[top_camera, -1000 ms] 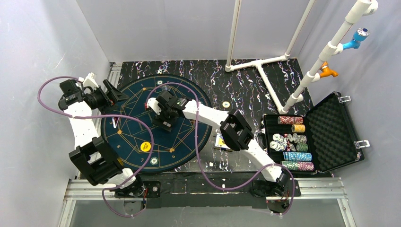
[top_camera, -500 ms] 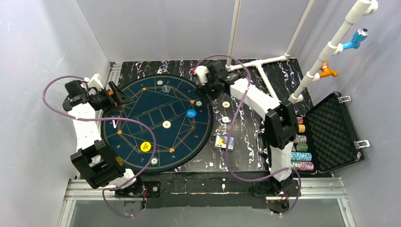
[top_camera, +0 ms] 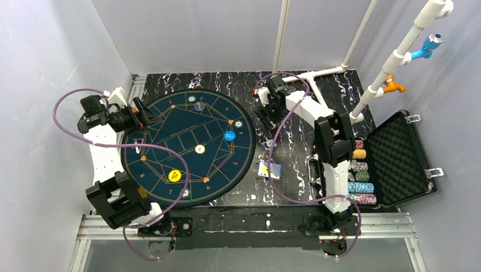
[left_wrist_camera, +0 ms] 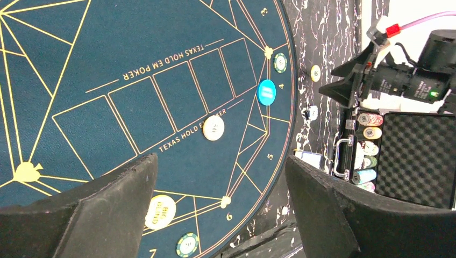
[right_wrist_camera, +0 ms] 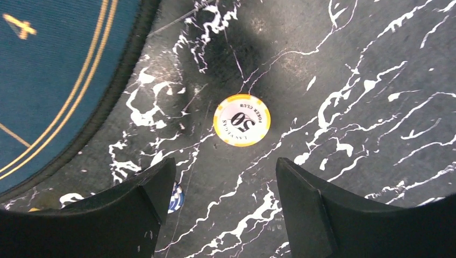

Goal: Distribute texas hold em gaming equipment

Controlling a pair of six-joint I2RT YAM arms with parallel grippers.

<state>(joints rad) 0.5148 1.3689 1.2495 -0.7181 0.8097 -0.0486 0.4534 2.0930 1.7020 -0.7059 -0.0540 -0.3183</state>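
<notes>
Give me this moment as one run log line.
right gripper: open, empty, pointed at yellow-edged 50 chip on table beside mat | left gripper: open, empty, at mat edge | case: open

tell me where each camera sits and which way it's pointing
top: above and behind the robot, looking down on mat and case; left arm and right arm show.
left wrist: on the left arm, looking across the mat toward the case; left gripper at the bottom.
right wrist: on the right arm, looking down at a yellow-rimmed chip; right gripper at the bottom.
shared: top and left wrist both show the blue disc.
</notes>
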